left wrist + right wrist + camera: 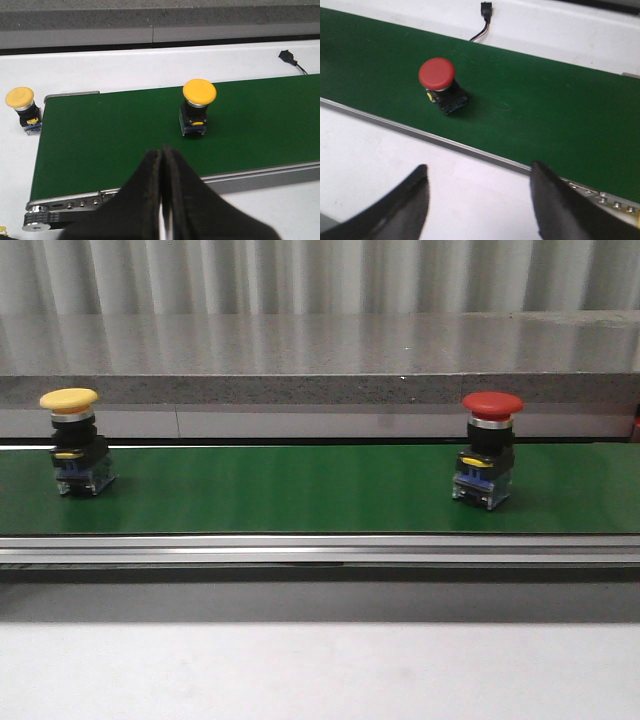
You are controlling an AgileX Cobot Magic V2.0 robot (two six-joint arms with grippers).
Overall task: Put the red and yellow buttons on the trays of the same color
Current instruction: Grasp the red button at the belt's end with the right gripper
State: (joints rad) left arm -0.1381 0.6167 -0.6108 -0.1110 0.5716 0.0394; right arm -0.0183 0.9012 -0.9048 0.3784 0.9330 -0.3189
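The green conveyor belt (300, 490) is seen spanning the front view from side to side, bounded by a metal rail (320, 548) along its near edge and a grey stone ledge (320, 360) behind its far edge. On the belt, a yellow button (72, 440) is stood upright near the left end, and a red button (490, 448) is stood upright toward the right end; the two are well apart, each on its black-and-blue switch block. In the left wrist view the yellow button (198, 106) is placed mid-belt, and a second yellow button (22, 109) is found off the belt on the white table (125, 67), just beside the belt's end roller edge. A black cable plug (287, 56) is laid on the table past the belt's far edge. The left gripper (162, 200) is pressed together, holding nothing, hung over the belt's near rail. The right gripper (480, 200) is spread wide, empty, over the white table short of the near rail, with the red button (440, 85) ahead of it on the belt. No trays are visible.
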